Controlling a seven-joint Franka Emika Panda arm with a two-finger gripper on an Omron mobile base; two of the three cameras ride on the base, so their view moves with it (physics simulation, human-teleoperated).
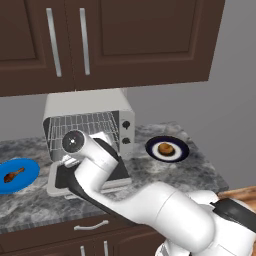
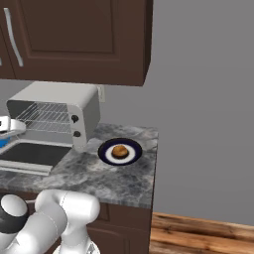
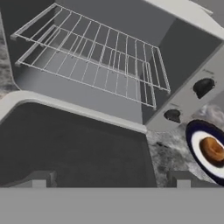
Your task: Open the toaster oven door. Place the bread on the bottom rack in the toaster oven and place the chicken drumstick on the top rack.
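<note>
Toaster oven door [image 3: 74,144], dark glass in pale grey frame, lying open flat under spread, empty jaws. Round golden-brown bread [image 3: 213,149] waiting on dark-rimmed plate [image 3: 194,144] at three o'clock; reddish-brown chicken drumstick [image 1: 13,174] at nine, both within reach for loading.

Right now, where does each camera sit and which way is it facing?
Left base view: behind the arm's left, looking forward and down at the open toaster oven, drumstick and bread; the white arm rises from lower right.
Right base view: behind the arm's right, facing the oven's knob side and the counter; arm at lower left.
Hand view: on the hand, above the lowered door, looking into the racks; the open gripper shows its fingertips at the bottom.
All three share oven and bread.
</note>
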